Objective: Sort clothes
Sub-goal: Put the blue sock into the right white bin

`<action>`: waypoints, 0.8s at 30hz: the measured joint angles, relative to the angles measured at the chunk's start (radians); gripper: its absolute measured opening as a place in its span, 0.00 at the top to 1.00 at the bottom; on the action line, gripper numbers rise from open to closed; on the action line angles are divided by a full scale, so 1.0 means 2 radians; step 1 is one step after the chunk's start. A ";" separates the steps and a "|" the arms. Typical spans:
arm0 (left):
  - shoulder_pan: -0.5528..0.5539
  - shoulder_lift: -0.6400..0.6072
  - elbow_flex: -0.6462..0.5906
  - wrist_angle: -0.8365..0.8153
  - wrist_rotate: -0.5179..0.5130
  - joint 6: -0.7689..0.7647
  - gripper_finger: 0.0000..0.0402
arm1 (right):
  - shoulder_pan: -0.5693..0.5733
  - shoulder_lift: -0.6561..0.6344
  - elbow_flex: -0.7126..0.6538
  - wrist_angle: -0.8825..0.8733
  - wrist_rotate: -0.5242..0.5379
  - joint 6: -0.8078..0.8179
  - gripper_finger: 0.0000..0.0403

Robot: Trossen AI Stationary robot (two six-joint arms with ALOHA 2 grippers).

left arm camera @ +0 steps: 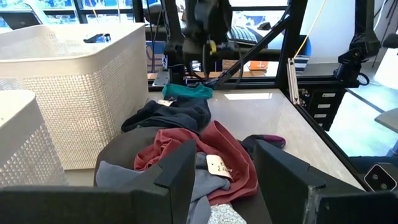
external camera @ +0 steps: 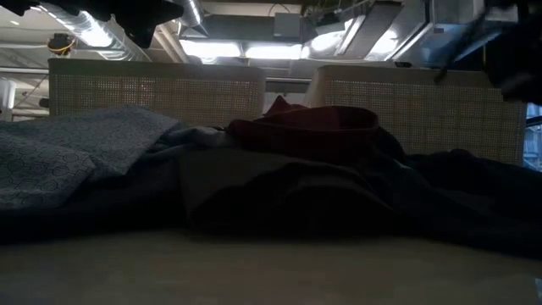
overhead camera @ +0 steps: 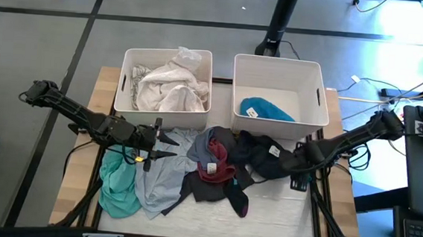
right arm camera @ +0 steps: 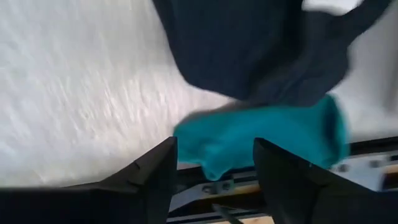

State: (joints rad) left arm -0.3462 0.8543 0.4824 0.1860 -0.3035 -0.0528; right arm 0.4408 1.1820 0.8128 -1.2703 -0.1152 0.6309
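Observation:
A heap of clothes lies across the table's middle: a teal-green garment (overhead camera: 117,187), a pale grey-blue one (overhead camera: 164,182), a dark red one (overhead camera: 214,163) (left arm camera: 217,152), and black and dark navy ones (overhead camera: 265,156). White clothes (overhead camera: 169,86) fill the left bin, and a bright blue cloth (overhead camera: 266,110) lies in the right bin. My left gripper (overhead camera: 161,141) (left arm camera: 224,149) hangs open and level at the heap's left side. My right gripper (overhead camera: 297,168) (right arm camera: 214,142) points down, open, over a small teal cloth (right arm camera: 261,140) (left arm camera: 186,91) at the heap's right end.
Two white bins stand side by side at the table's far edge, the left bin (overhead camera: 128,83) and the right bin (overhead camera: 279,63). Bare tabletop (overhead camera: 279,213) shows at the near right. The table's right edge and its frame rail (right arm camera: 360,165) lie right beside the teal cloth.

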 joint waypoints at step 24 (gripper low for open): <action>0.000 0.000 0.000 0.002 0.000 0.000 0.62 | 0.000 0.118 -0.055 0.058 -0.060 0.038 0.48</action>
State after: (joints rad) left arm -0.3466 0.8543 0.4824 0.1909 -0.3035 -0.0525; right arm 0.4400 1.4190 0.7033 -1.1540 -0.2352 0.7074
